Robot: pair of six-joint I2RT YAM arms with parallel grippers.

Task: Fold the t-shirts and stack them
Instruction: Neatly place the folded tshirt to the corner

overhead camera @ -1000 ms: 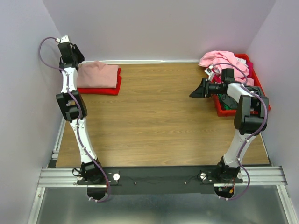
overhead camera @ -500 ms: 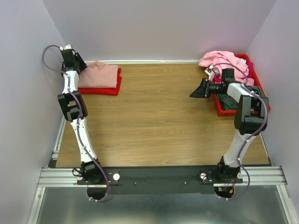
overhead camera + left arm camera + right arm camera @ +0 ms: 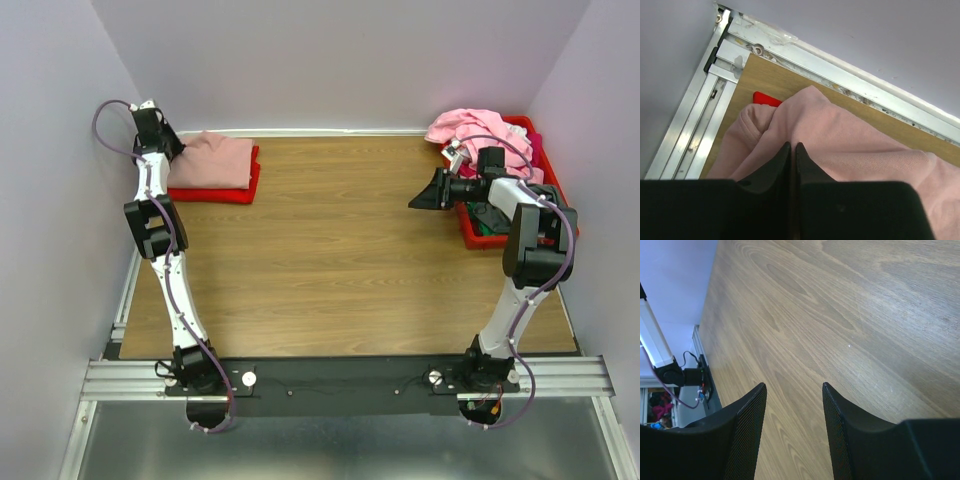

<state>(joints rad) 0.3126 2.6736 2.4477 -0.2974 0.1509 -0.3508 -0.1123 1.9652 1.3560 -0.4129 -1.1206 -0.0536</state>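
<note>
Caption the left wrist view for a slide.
Left gripper shut at the edge of the dusty-pink t-shirt, red t-shirt peeking out beneath, at the table's far edge.

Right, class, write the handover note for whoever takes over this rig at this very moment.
Left gripper: fingers shut at the edge of the dusty-pink t-shirt; a pinch cannot be confirmed.
Right gripper: open, empty, above the table.
Done: dusty-pink t-shirt lies folded on the red t-shirt, far-left corner.
To do: the light pink heap in the red bin, far right, unfolded.
</note>
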